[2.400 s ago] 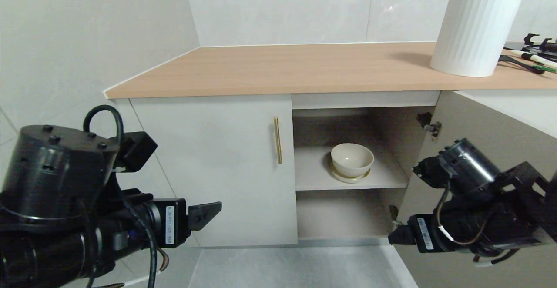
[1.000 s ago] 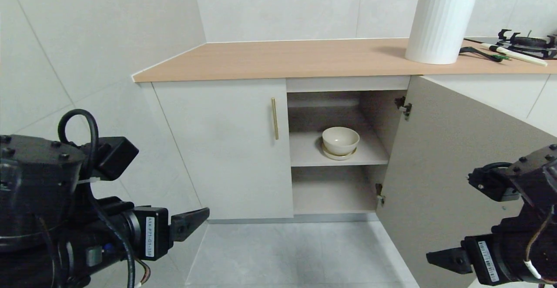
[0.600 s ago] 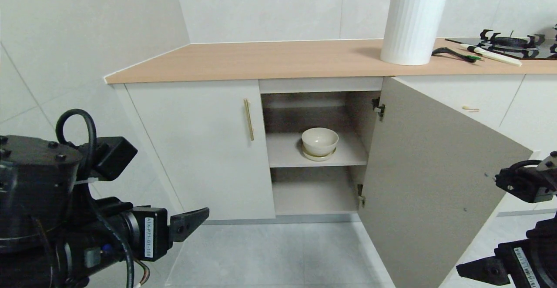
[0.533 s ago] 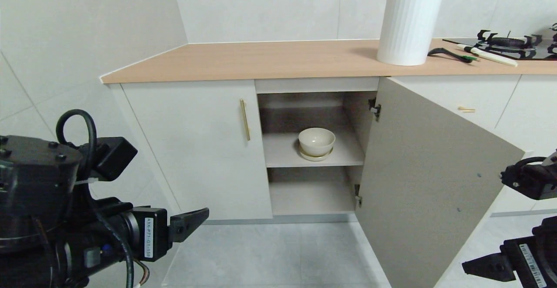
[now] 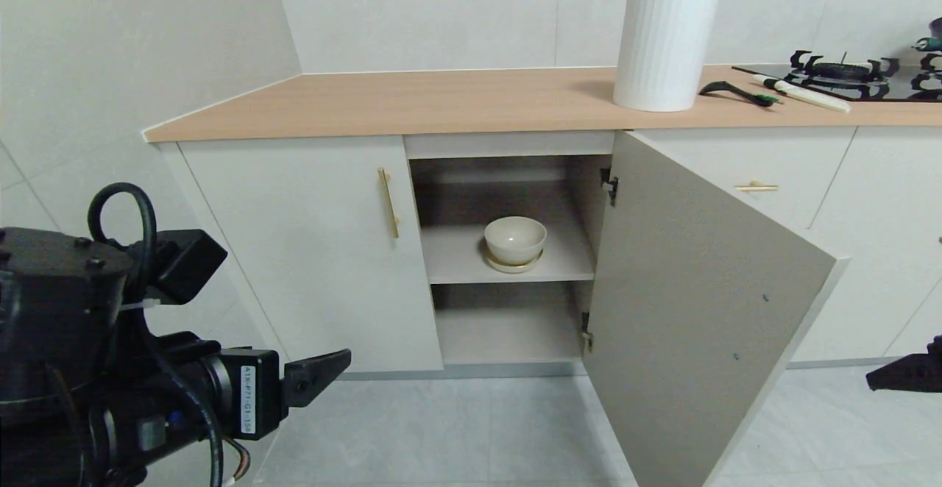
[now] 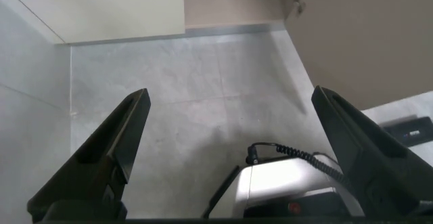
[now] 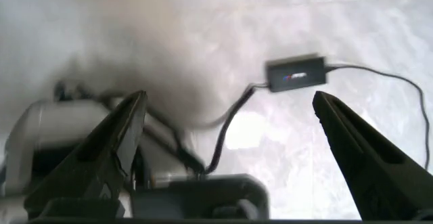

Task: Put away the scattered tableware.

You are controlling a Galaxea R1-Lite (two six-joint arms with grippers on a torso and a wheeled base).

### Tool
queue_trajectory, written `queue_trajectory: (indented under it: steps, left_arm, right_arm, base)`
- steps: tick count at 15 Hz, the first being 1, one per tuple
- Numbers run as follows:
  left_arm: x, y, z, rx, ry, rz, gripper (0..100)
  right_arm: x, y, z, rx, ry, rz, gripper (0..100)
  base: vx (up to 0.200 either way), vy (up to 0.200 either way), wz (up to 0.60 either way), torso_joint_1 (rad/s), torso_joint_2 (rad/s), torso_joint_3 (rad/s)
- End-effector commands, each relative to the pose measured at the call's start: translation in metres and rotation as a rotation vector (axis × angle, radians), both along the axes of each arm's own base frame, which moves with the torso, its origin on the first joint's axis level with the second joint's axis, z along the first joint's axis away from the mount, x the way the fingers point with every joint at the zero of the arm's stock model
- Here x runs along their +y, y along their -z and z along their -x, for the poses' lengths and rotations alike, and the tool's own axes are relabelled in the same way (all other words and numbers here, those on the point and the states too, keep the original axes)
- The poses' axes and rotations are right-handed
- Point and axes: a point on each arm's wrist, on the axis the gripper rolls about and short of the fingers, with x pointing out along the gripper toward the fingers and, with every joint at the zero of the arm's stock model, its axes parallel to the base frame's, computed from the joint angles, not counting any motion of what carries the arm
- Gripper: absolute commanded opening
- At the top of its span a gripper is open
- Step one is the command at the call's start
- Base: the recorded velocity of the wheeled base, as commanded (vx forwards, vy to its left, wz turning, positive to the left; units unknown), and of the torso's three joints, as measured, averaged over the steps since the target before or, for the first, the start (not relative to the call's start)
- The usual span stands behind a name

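The bowl (image 5: 515,238) sat on a small plate (image 5: 508,267) on the upper shelf (image 5: 456,259) of the cabinet (image 5: 508,146), whose right door (image 5: 692,303) stood open. The left gripper (image 6: 230,95) hung low before the cabinet's shut left door (image 5: 294,251), fingers spread wide. The right gripper (image 7: 229,95), low beyond the open door, also had its fingers wide apart.

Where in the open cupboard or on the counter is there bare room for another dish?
The lower shelf is bare. The upper shelf has room beside the bowl. The counter is free from the corner to the white jar; utensils crowd beyond it.
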Motion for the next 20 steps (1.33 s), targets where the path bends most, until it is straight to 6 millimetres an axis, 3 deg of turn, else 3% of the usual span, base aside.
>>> queue_trajectory:
  steps: [1, 6, 12, 16, 20]
  left_arm:
    - [0.000, 0.000, 0.000, 0.000, -0.001, 0.000, 100]
    - [0.000, -0.001, 0.000, -0.003, -0.002, 0.004, 100]
    - [0.000, -0.002, -0.001, -0.007, -0.004, 0.008, 100]
    - [0.000, -0.005, -0.001, -0.015, -0.009, 0.014, 100]
    - [0.003, -0.009, -0.001, -0.041, -0.020, 0.029, 100]
  right_arm:
    - [-0.009, 0.003, -0.015, -0.013, 0.057, -0.005, 100]
    - [-0.012, 0.029, -0.067, -0.071, 0.182, -0.091, 100]
    - [0.003, 0.048, -0.081, -0.089, 0.152, -0.125, 100]
    - [0.024, 0.046, -0.080, -0.087, 0.062, -0.194, 100]
    - [0.063, 0.047, -0.086, -0.134, -0.091, -0.226, 100]
  base:
    - [0.000, 0.000, 0.00, 0.000, 0.00, 0.000]
    - [0.000, 0.000, 0.00, 0.000, 0.00, 0.000]
    - [0.000, 0.000, 0.00, 0.000, 0.00, 0.000]
    - [0.000, 0.000, 0.00, 0.000, 0.00, 0.000]
    - [0.000, 0.000, 0.00, 0.000, 0.00, 0.000]
